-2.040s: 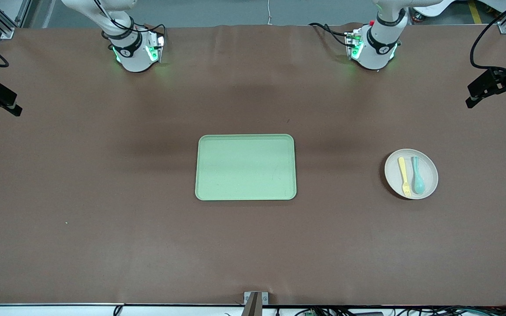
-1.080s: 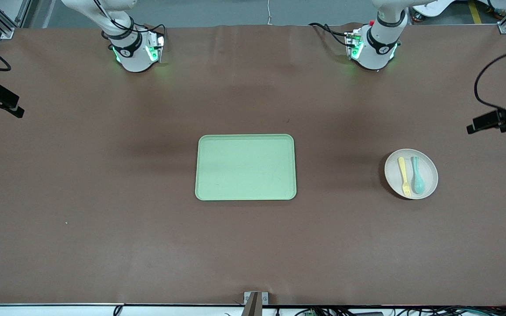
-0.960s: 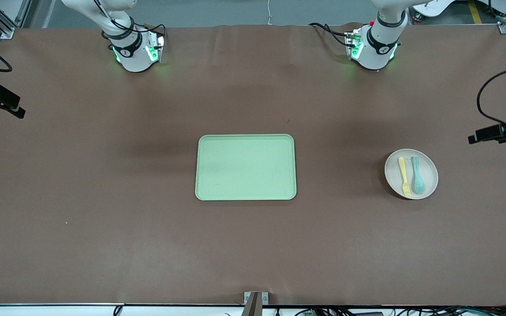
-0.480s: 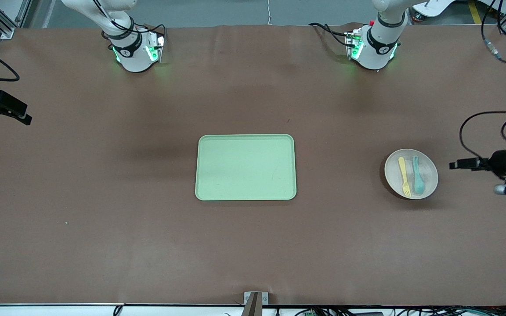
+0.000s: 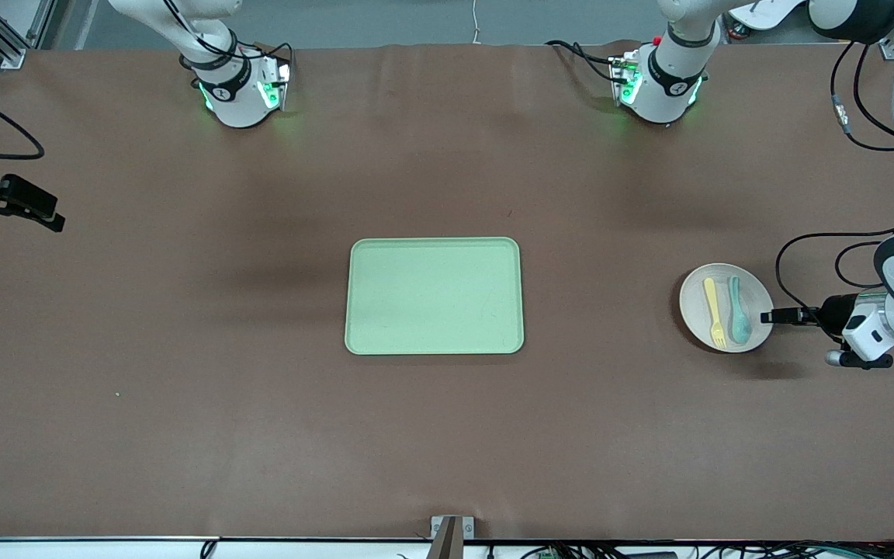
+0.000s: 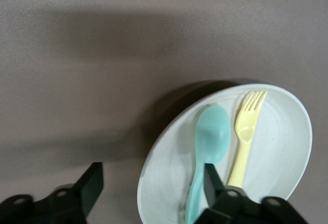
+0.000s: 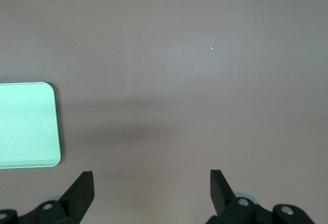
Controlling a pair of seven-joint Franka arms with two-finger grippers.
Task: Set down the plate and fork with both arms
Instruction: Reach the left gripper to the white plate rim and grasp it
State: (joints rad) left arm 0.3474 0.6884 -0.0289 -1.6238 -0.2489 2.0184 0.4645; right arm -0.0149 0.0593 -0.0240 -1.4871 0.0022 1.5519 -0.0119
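The pale beige plate (image 5: 757, 299) sits on the table toward the left arm's end, with the yellow fork (image 5: 715, 310) and a teal spoon (image 5: 738, 310) lying side by side on it. My left gripper (image 5: 774, 316) is low at the plate's rim on the side toward the left arm's end. In the left wrist view the left gripper (image 6: 152, 183) is open, and the plate's rim (image 6: 146, 183) lies between its fingers. The fork (image 6: 245, 134) and the spoon (image 6: 210, 142) show there too. My right gripper (image 5: 50, 215) is open and empty over bare table at the right arm's end.
A rectangular light green tray (image 5: 433, 296) lies at the table's middle. Its corner shows in the right wrist view (image 7: 28, 126). The brown table cover (image 5: 183, 404) is bare around it. The arms' bases stand at the edge farthest from the front camera.
My left gripper has swung in from the table's end and come down to the plate's rim. My right gripper has drifted slightly toward the tray.
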